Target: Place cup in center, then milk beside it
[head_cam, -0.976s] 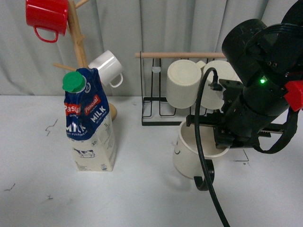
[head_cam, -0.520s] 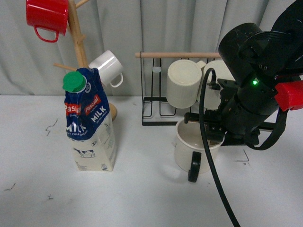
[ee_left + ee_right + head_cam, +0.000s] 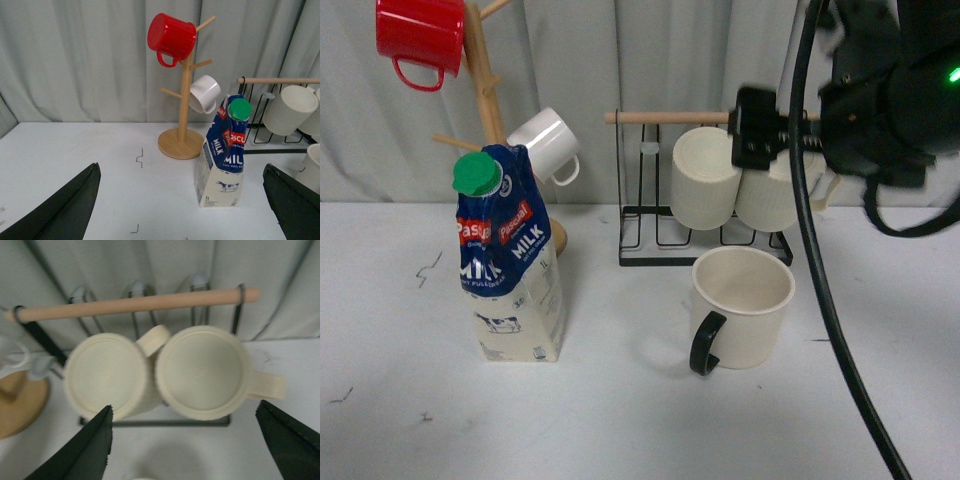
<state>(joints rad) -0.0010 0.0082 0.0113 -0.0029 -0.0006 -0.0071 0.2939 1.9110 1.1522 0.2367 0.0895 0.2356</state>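
The cup (image 3: 745,305), a wide cream mug with a black handle (image 3: 705,343), stands upright on the white table in front of the wire rack, free of any gripper. It also shows at the edge of the left wrist view (image 3: 314,167). The milk (image 3: 510,270) stands upright to the cup's left, near the mug tree, and shows in the left wrist view (image 3: 222,165). My right gripper (image 3: 184,410) is open and empty, raised above the cup and facing the rack mugs. My left gripper (image 3: 181,167) is open and empty, well short of the milk.
A wooden mug tree (image 3: 485,90) holds a red mug (image 3: 418,35) and a small white mug (image 3: 548,142) behind the milk. A wire rack (image 3: 650,235) with a wooden bar holds ribbed cream mugs (image 3: 708,175). A black cable (image 3: 820,280) hangs beside the cup.
The right gripper has let go of the cup and risen up and back. The cup went from tilted in the jaws to standing upright on the table.
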